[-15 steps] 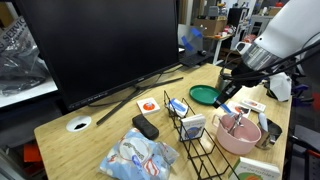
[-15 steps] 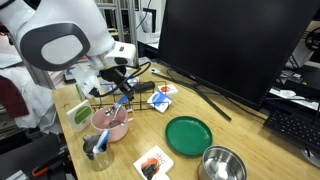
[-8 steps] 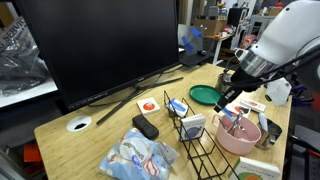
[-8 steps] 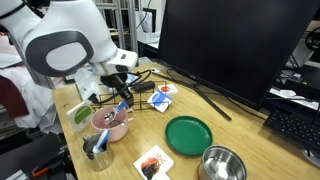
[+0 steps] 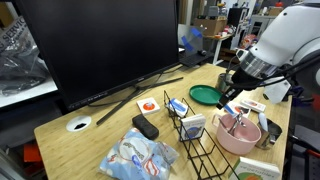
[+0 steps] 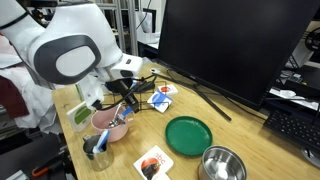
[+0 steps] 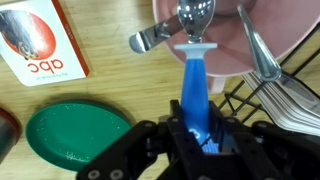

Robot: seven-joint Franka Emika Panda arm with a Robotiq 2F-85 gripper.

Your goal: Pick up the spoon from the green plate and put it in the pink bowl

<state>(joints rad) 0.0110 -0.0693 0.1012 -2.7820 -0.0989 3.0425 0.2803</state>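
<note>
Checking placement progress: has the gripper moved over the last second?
Yes. The gripper, holding the slender pale blue spoon, has come down toward the round pale pink bowl.

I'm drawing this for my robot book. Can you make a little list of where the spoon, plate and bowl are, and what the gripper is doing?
gripper: Robotiq gripper, shut on the small blue-handled spoon
spoon head: over the edge of the round pale pink bowl
plate: round dark green plate, nothing on it
task step: spoon lifted off the plate, not yet let go
</note>
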